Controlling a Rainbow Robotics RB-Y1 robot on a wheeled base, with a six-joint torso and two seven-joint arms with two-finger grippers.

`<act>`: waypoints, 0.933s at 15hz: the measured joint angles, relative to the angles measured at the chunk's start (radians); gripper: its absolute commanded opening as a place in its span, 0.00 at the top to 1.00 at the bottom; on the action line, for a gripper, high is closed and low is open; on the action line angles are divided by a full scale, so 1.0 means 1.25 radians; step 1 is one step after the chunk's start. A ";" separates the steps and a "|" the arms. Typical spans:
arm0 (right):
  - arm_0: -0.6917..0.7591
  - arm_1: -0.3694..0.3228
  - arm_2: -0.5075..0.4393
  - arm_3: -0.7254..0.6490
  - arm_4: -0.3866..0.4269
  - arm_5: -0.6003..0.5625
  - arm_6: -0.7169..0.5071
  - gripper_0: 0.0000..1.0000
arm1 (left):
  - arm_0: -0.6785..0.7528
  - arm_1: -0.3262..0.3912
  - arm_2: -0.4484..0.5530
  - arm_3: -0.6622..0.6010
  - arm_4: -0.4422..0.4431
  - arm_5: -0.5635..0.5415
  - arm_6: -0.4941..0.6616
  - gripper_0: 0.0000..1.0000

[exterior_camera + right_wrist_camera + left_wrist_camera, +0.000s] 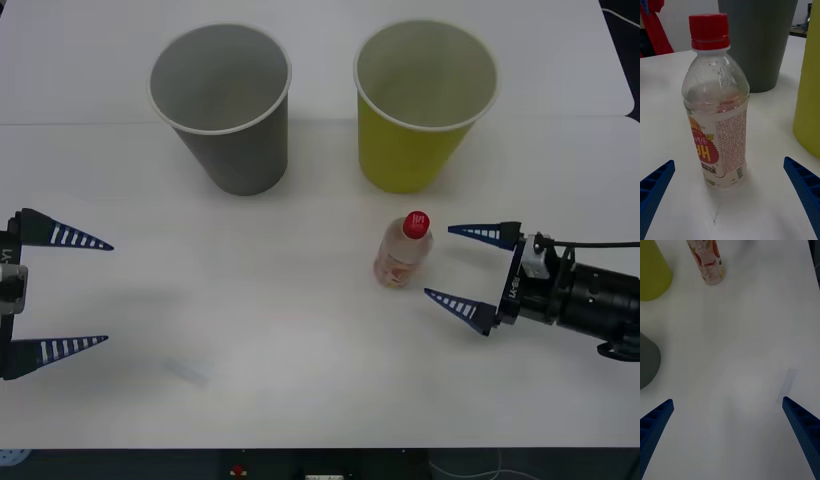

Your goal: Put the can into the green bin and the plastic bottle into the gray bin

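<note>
On the white table (300,330) we record three items and two grippers. The gray bin (225,105) stands upright at about 11 o'clock from the table's centre, its mouth open upward; the green bin (420,100) stands upright at about 1 o'clock, just beside the gray one but apart from it. The plastic bottle (404,251) stands upright on its base at roughly 3 o'clock from centre, near the foot of the green bin and not touching it; we note its red cap (709,27), clear upper body and red-orange-and-white label. The right gripper (468,268) lies low at 3 o'clock, its blue ribbed fingers pointing toward the bottle, jaws spread wide and holding nothing; the bottle sits just beyond the fingertips, in line with the gap between them. In the right wrist view we see the bottle centred between the two fingers (655,191), with both bins behind it. The left gripper (88,292) rests at 9 o'clock, well apart from every item, jaws likewise wide apart and empty, over bare tabletop.
</note>
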 measured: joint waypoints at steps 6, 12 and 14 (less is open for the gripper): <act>-0.051 0.089 0.004 0.073 0.020 0.014 0.030 0.00 | 0.000 0.000 0.000 0.000 0.000 0.000 0.000 0.00; -0.062 0.135 0.018 0.072 0.034 0.038 0.042 0.12 | 0.000 0.000 0.000 0.000 0.000 0.000 0.000 0.00; -0.062 0.135 0.020 0.072 0.034 0.040 0.050 0.84 | 0.000 0.000 0.000 0.000 0.000 0.000 0.000 0.00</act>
